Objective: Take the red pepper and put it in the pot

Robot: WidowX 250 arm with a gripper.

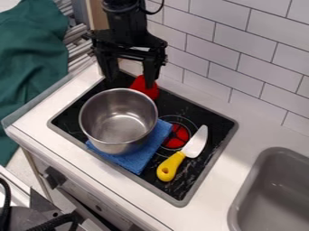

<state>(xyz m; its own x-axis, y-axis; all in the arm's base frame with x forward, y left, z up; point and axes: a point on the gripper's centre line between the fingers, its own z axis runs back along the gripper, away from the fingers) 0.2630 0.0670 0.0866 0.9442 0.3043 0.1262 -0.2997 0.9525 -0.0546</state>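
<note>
Pepper (138, 85) nr downturned, open end effector (130, 83)

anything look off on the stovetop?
Pot sits on a blue cloth, and a yellow-handled knife lies beside it; both odd on a stovetop. No spill or damage visible.

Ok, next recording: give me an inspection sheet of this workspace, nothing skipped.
Surface: black stovetop with a red burner, set in a white counter.
Job's things: pepper outside the pot, just behind it; pot upright on a blue cloth.
Clutter: knife with yellow handle, beside the cloth.
Gripper: open above the stovetop's far corner, nothing held.
Cables: black one by the arm; thicker black one at lower left.
Surroundings: tiled wall, sink, green fabric.
</note>
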